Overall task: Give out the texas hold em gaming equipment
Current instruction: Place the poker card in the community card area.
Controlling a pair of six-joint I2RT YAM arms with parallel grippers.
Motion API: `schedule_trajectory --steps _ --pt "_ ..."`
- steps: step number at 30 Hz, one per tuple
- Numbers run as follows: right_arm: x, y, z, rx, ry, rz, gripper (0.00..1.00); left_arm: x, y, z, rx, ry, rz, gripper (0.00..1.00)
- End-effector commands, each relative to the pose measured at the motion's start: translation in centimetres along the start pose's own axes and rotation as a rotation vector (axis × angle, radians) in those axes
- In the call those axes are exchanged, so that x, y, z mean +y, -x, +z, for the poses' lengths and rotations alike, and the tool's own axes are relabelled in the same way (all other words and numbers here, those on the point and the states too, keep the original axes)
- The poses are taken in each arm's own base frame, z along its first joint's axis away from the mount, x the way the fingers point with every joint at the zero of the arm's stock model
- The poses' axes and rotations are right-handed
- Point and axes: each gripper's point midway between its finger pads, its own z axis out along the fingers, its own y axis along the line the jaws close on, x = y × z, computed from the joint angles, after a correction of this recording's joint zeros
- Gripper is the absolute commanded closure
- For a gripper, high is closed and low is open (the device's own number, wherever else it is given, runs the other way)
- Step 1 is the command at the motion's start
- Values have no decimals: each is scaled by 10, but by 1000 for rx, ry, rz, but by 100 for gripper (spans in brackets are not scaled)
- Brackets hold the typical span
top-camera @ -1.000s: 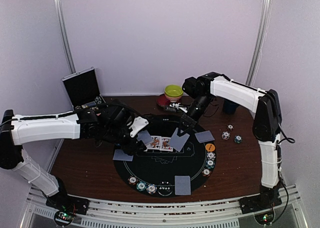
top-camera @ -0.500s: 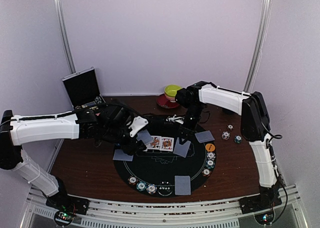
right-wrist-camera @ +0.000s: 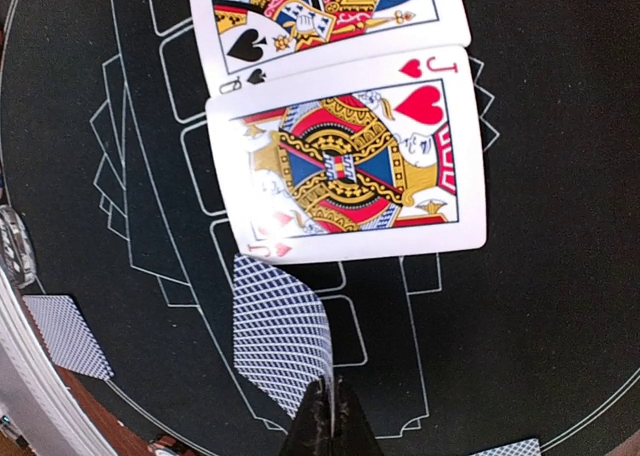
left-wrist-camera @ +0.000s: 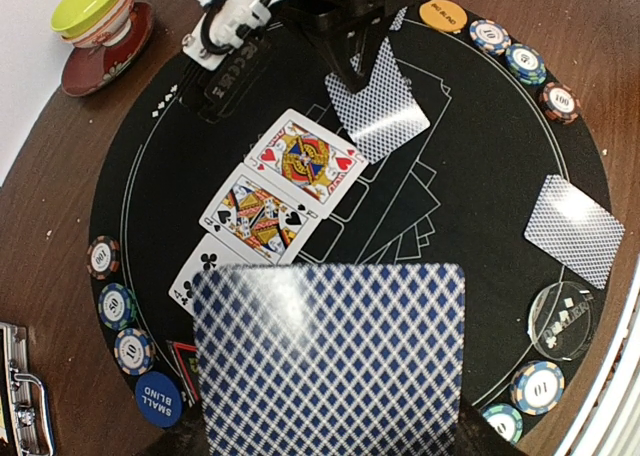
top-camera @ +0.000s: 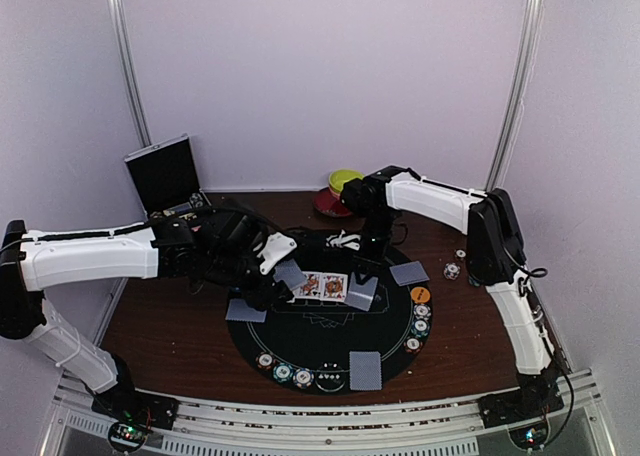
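Observation:
My left gripper is part open, with a blue-backed card that hides its fingers in the left wrist view. My right gripper pinches the edge of another blue-backed card, which hangs bent just above the black mat, right of the face-up jack of hearts. The queen of spades and a club card lie next to the jack. Face-down cards lie at the mat's right, front and left. Striped chips line the rim, with an orange disc and a blue disc.
A yellow-green bowl on a red saucer stands at the back. An open black case stands at the back left. Loose chips lie on the wood right of the mat. A clear dealer button lies near the mat's front.
My right gripper has moved down with its card to just beside the face-up jack. The left arm has not moved.

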Motion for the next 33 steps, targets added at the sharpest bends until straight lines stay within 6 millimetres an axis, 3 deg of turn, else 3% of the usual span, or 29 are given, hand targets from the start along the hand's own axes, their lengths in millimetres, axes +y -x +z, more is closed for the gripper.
schedule_trajectory --steps 1,7,18,26,33 --pt "-10 -5 8 59 -46 -36 96 -1 10 -6 -47 0 -4 37" --pt "-23 -7 15 96 -92 -53 89 -1 10 -6 -48 -1 -4 37" --pt "-44 1 19 91 -184 -67 87 -1 10 -5 -43 1 -4 37" --pt "-39 5 22 104 -202 -113 80 0 10 -4 -42 3 -5 37" --pt "-38 11 23 106 -232 -135 79 0 10 -4 -42 3 -7 37"
